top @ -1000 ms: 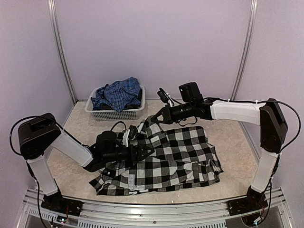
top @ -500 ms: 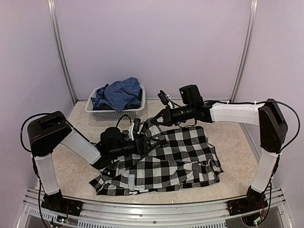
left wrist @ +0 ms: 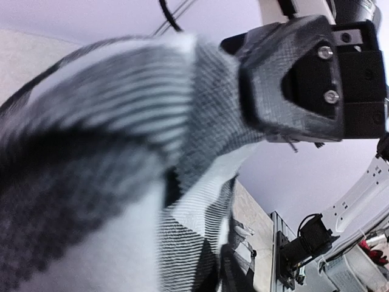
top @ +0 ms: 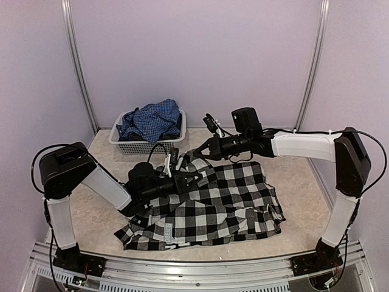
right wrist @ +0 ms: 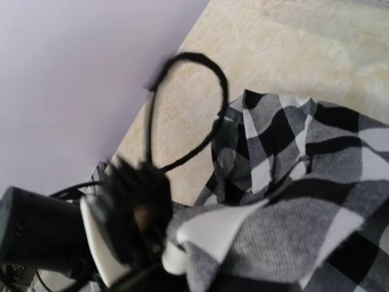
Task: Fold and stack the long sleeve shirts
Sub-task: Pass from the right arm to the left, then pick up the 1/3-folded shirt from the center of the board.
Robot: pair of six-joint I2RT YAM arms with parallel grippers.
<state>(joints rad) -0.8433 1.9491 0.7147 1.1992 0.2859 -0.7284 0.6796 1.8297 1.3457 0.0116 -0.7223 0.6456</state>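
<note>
Nearest the arms' bases, the black-and-white shirt (top: 225, 204) lies spread and rumpled over the middle of the table (top: 103, 213). Its near-left hem reaches close to the front edge, and a pale strip with small marks shows there. The left arm reaches in low from the left, and the left claw (top: 193, 177) sits at the shirt's far-left edge, pushed into the cloth. In the left wrist view the checked fabric bunches right up against one dark finger (left wrist: 292, 79) and fills most of the frame. The other finger is hidden, but this claw is mostly closed and still closing, though I cannot tell whether it has a real grip. Just beyond it the right arm stretches across from the right side, with the right claw (top: 203, 151) over the shirt's far-left corner. Its jaws are closed, and the cloth rises in a small peak to its tips, so it appears to have that corner pinched. The right wrist view shows a fold of the check running up to the bottom of the frame, with a looped black cable (right wrist: 182, 109) and the blurred end of the left arm beside it. Farther back, near the left of the rear wall and close behind the spread shirt, stands a white basket (top: 146, 146). The blue shirt (top: 151, 118) is heaped inside it, above its rim.
</note>
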